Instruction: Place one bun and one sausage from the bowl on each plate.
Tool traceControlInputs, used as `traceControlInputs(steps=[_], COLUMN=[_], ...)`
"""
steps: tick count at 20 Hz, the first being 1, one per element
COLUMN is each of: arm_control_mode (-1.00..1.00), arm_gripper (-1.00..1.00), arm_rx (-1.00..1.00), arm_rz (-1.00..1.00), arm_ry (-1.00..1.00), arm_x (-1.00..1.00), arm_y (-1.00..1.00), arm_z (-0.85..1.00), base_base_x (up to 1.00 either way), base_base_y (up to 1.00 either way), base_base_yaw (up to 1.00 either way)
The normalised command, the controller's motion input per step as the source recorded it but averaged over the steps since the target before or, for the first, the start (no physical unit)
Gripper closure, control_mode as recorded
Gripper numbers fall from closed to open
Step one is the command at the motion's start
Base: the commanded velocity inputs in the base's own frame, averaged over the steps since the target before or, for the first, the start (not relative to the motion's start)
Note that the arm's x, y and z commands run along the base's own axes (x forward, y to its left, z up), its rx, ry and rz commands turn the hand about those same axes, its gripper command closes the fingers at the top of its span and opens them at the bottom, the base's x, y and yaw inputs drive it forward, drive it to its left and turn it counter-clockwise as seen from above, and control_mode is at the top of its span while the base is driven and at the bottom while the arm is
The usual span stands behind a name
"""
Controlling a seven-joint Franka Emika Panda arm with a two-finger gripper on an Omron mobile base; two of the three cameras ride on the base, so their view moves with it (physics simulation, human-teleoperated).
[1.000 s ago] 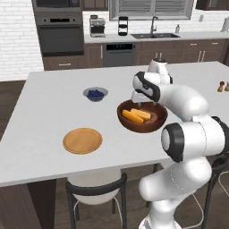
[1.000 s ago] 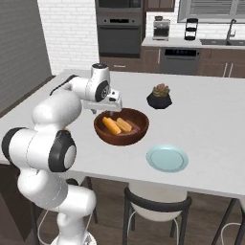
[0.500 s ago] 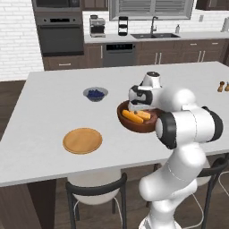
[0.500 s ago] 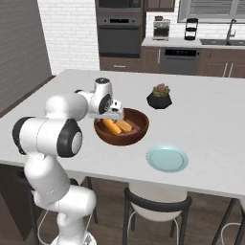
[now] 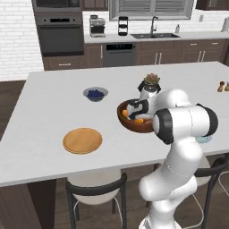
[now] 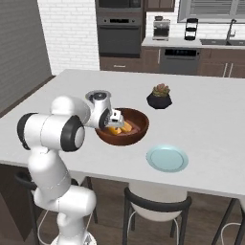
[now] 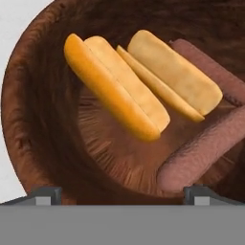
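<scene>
Island (image 5: 49, 112), white and wide, carried everything. From the left base view, the white arm rose at five o'clock and bent down into the bowl (image 5: 127, 123) near the centre. The tan plate (image 5: 82, 141) lay at eight o'clock from the bowl, well apart; the teal plate (image 6: 166, 159) showed in the right base view at five o'clock from the bowl, near it. Both plates were bare. A plant pot (image 6: 159, 98) stood at one o'clock from the bowl in that view, and a small bowl of berries (image 5: 95, 93) sat at eleven o'clock in the left view.

In the hand view, two buns (image 7: 117, 88) lay side by side, touching, toward twelve o'clock, and two sausages (image 7: 203, 153) lay at three to four o'clock. The gripper (image 7: 122, 194) hung low inside the bowl, jaws spread wide, holding nothing.

Judged risk: the buns touch, so closing on one could drag or pinch the other; a round sausage could roll out of the fingers. No writing or brand could be read anywhere.
</scene>
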Motion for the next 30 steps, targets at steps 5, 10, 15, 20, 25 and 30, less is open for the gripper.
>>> traceControlInputs(steps=[5,10,15,20,25,30], arm_control_mode=[-1.00,-1.00,-1.00,-1.00,-1.00,-1.00], arm_gripper=[-1.00,-1.00,-1.00,-1.00,1.00,1.00], arm_rx=[0.00,0.00,0.00,0.00,0.00,0.00], arm_rz=[0.00,0.00,0.02,0.04,0.05,0.02], arm_ry=[0.00,0.00,0.03,0.04,0.03,0.04], arm_x=[0.77,0.50,-0.03,-0.19,0.20,0.38], arm_y=[-0.01,-0.07,-0.15,-0.11,0.00,0.00], arm_z=[0.00,-0.03,-0.37,-0.41,-0.26,-0.10], base_base_x=[0.00,0.00,0.00,0.00,0.00,0.00], base_base_y=[0.00,0.00,0.00,0.00,0.00,0.00], base_base_yaw=[0.00,0.00,0.00,0.00,0.00,0.00])
